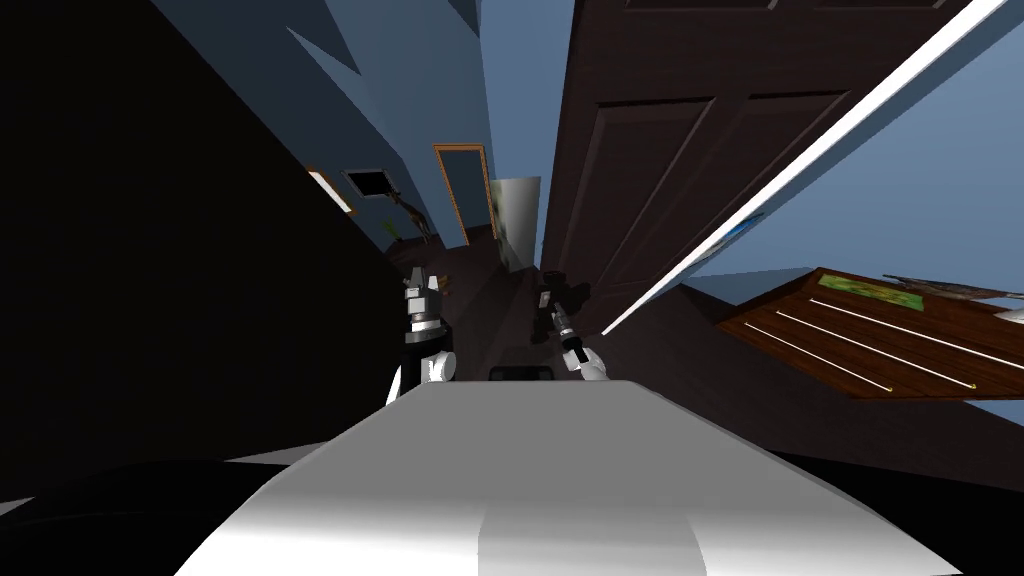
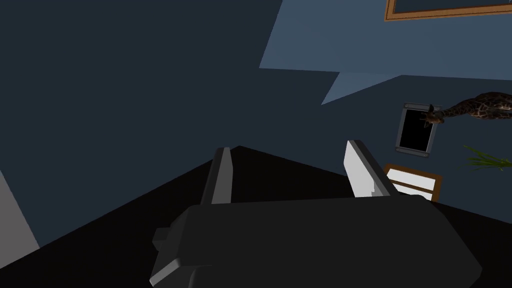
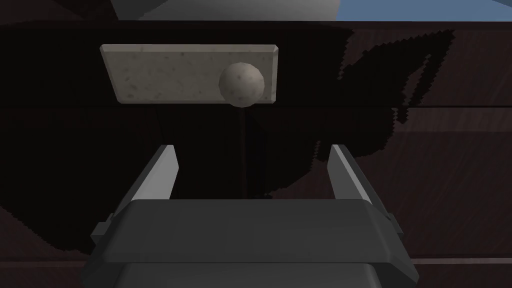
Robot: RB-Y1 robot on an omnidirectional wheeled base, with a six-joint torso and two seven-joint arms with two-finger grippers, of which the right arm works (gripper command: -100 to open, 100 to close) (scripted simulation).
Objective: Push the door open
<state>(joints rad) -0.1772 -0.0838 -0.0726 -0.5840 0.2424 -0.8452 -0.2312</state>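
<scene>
A dark brown panelled door (image 1: pixel 680 150) stands ahead and to my right, swung partly open, with a white door frame edge (image 1: pixel 800 160) slanting beside it. My right gripper (image 1: pixel 552 298) is held up close to the door's face. In the right wrist view the dark door (image 3: pixel 450 150) faces the hand, and a pale speckled plate (image 3: pixel 165 72) with a round knob (image 3: pixel 241 83) sits just beyond the open right gripper (image 3: pixel 250 170). Nothing is between those fingers. My left gripper (image 1: pixel 421 285) is raised to the left, and the left wrist view shows it (image 2: pixel 295 172) open and empty.
A narrow hallway with blue walls (image 1: pixel 420 90) runs ahead, ending at an orange-framed doorway (image 1: pixel 462 190). A black area (image 1: pixel 150 250) lies on the left. A brown wooden cabinet (image 1: pixel 880 330) sits on the right. A giraffe figure (image 2: pixel 475 107) and a plant (image 2: pixel 487 160) stand down the hall.
</scene>
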